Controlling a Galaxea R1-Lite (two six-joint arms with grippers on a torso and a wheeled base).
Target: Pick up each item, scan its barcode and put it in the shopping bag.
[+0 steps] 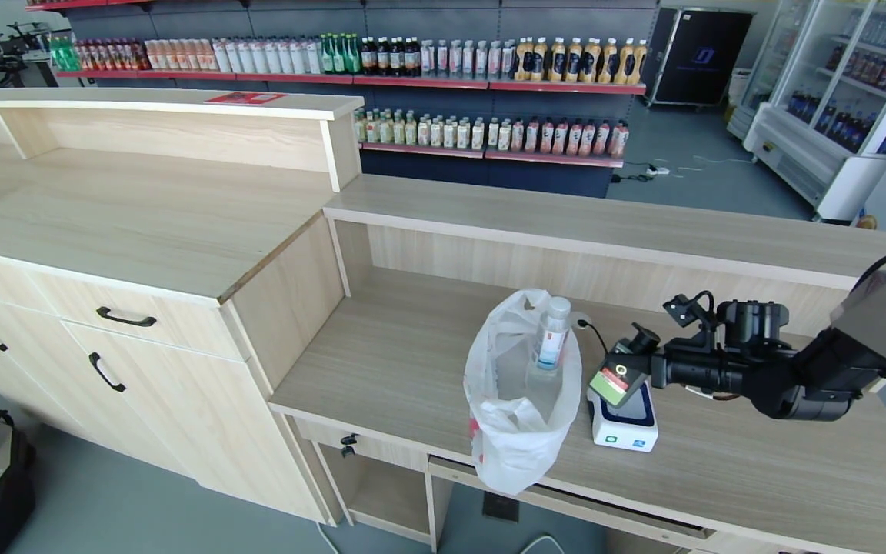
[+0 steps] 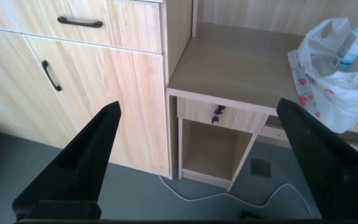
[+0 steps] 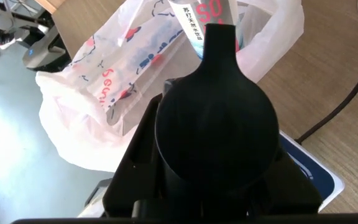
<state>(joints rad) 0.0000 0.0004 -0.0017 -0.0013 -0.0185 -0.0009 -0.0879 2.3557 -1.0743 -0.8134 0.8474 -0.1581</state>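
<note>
Our right pincer point(image 1: 627, 375) is closed on a small green, red and white pack point(image 1: 614, 383), held just above the white scanner point(image 1: 627, 432) on the counter point(image 1: 381, 362). In its wrist view a black, round part of the pack shows between the black fingers. Just beside the scanner stands the shopping bag point(image 1: 489, 369), mouth open, with a clear bottle point(image 1: 552, 332) upright inside, its lower part veiled by the plastic. Our left pincer point(image 2: 197, 104) hangs wide open and empty over the floor near the cabinet point(image 2: 104, 93), well apart from the bag.
</note>
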